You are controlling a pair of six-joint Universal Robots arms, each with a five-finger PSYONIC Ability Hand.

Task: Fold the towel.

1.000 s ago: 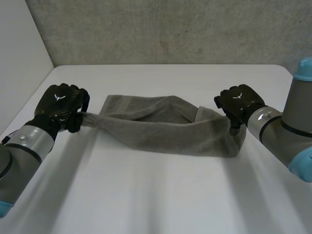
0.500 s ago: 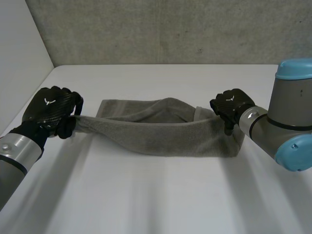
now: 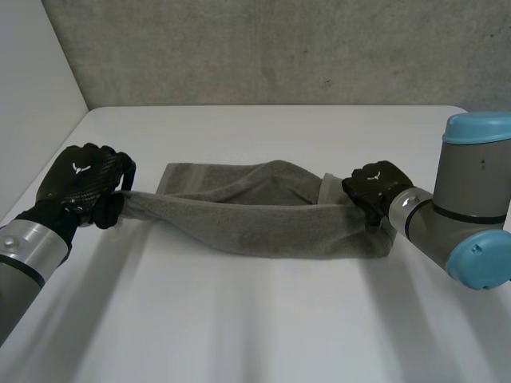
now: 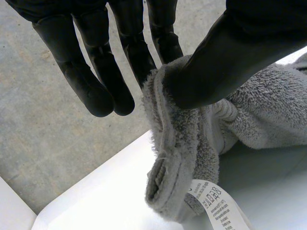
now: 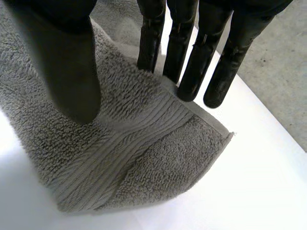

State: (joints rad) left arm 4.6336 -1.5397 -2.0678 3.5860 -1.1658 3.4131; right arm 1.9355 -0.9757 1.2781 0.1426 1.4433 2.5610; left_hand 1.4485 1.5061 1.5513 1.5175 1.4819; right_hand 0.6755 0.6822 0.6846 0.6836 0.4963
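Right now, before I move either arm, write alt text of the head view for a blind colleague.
A grey terry towel, bunched lengthwise, stretches across a white table between the robot's two black hands. The left hand pinches one end, lifted off the table; the right hand pinches the other end.

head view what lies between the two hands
The towel, stretched from the left hand to the right hand, as the head view shows.
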